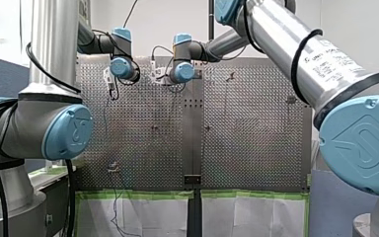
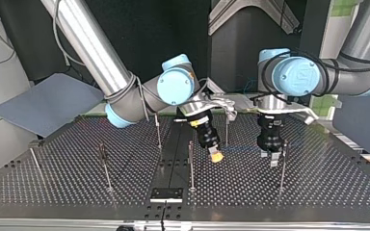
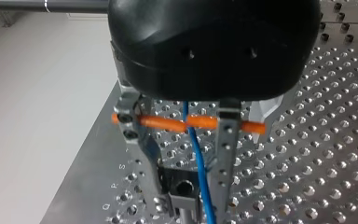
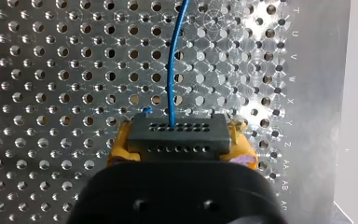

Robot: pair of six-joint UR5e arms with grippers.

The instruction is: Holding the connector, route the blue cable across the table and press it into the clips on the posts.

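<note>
Yellow pads point(image 4: 120, 147) on my right arm's jaws press in from both sides on a dark grey rectangular connector point(image 4: 177, 135) with two rows of small holes, gripping it firmly. A thin blue cable point(image 4: 171, 70) leaves the connector's far face and runs straight ahead of these jaws, above the perforated metal worktop point(image 4: 46, 70).

My left arm's jaws are parted. Their two bare metal fingers point(image 3: 226, 154) stand apart, and the blue cable passes down between them. A slim orange rod point(image 3: 163, 122) spans from finger to finger, and the cable crosses it. Low between the fingers sits a small grey clip point(image 3: 182, 199) with a round hole. The cable passes just beside it, and I cannot tell whether the cable is seated in the clip.

In the top view, both sets of jaws hang low over the worktop near its middle, close to each other. My right arm's jaws are tilted and my left arm's are upright. A thin metal post point(image 2: 283, 166) stands just beside my left arm's jaws, and another point(image 2: 191, 163) stands near my right arm's jaws. More such posts are spread across the worktop.
</note>
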